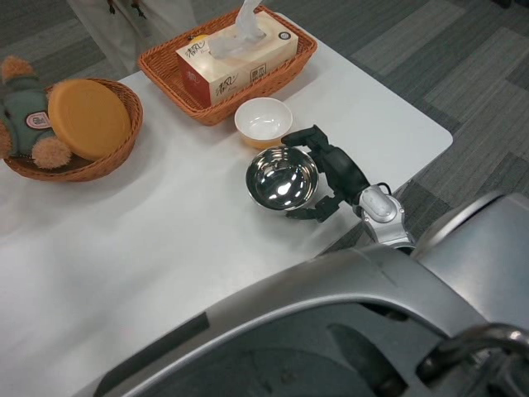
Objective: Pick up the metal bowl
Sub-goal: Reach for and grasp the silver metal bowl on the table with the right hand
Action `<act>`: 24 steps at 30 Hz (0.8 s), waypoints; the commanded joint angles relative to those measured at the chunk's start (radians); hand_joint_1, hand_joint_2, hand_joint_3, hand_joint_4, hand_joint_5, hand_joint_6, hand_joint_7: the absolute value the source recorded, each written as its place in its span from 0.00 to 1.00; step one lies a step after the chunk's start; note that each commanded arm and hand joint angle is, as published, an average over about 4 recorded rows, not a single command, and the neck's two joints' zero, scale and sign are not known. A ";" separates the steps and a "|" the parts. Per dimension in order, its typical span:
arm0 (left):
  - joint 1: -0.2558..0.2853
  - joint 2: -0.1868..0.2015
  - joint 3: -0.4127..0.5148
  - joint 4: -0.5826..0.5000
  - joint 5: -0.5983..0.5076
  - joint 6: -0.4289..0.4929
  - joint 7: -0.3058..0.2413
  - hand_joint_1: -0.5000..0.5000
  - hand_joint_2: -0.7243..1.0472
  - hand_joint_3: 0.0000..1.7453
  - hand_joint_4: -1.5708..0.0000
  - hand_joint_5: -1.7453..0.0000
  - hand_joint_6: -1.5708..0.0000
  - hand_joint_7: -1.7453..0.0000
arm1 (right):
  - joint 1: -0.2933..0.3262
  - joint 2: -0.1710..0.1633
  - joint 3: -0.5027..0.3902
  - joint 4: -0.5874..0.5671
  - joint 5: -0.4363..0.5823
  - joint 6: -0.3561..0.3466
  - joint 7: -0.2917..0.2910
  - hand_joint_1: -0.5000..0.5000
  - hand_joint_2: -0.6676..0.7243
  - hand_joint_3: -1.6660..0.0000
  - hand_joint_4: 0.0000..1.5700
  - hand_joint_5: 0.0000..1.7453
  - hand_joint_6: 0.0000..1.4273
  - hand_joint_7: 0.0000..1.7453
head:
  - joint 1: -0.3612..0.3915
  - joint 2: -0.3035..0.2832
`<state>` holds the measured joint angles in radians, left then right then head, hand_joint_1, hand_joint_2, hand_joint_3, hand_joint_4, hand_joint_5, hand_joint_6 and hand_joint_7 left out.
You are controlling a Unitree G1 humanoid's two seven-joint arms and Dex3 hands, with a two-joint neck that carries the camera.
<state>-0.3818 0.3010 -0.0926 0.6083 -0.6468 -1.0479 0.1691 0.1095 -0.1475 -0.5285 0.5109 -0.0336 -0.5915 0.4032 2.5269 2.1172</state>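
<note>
1. The black fingers point(307, 139) of the right hand point(329, 174) are spread and curl around the right side of the metal bowl point(282, 179): one set reaches over the far rim, another lies at the near rim. They appear to touch the rim, so the hand seems to grip the bowl, though I cannot tell how firmly.
2. The bowl sits upright on the white table point(149, 231), near its right edge, with its shiny inside facing up.
3. The right forearm point(382, 211) runs from the hand down and to the right, off the table's edge.
4. Just beyond the bowl stands a small cream cup point(263, 121), close to it; I cannot tell whether they touch.
5. Behind the cup is a rectangular wicker tray point(165, 70) holding a tissue box point(235, 56) with a tissue sticking up.
6. At the far left a round wicker basket point(83, 169) holds an orange disc point(88, 117) and a plush toy point(25, 112).
7. A person point(132, 25) in light clothes stands beyond the table, top left.
8. The left hand is out of view.
</note>
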 commanded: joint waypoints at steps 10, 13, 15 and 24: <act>0.011 0.012 -0.003 0.001 -0.003 0.003 0.004 0.00 0.00 0.05 1.00 1.00 1.00 1.00 | -0.009 -0.014 0.012 -0.047 0.013 0.024 -0.001 0.17 0.09 0.17 0.74 0.94 0.78 0.96 | 0.013 0.007; 0.013 0.010 -0.003 0.001 -0.002 0.003 0.004 0.00 0.00 0.05 1.00 1.00 1.00 1.00 | -0.011 -0.016 0.021 -0.060 0.017 0.034 -0.001 0.17 0.09 0.19 0.75 0.94 0.80 0.96 | 0.016 0.008; 0.014 0.010 -0.003 0.001 -0.003 0.003 0.004 0.00 0.00 0.05 1.00 1.00 1.00 1.00 | -0.012 -0.017 0.032 -0.078 0.024 0.042 -0.001 0.17 0.10 0.19 0.75 0.94 0.80 0.96 | 0.018 0.008; 0.015 0.010 -0.007 0.001 -0.003 0.003 0.004 0.00 0.00 0.05 1.00 1.00 1.00 1.00 | -0.025 -0.024 0.105 -0.170 0.061 0.085 -0.001 0.17 0.10 0.19 0.75 0.94 0.80 0.96 | 0.050 0.032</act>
<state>-0.3793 0.3012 -0.0980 0.6083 -0.6473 -1.0469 0.1691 0.0997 -0.1629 -0.4330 0.3647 0.0089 -0.5187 0.4030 2.5733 2.1466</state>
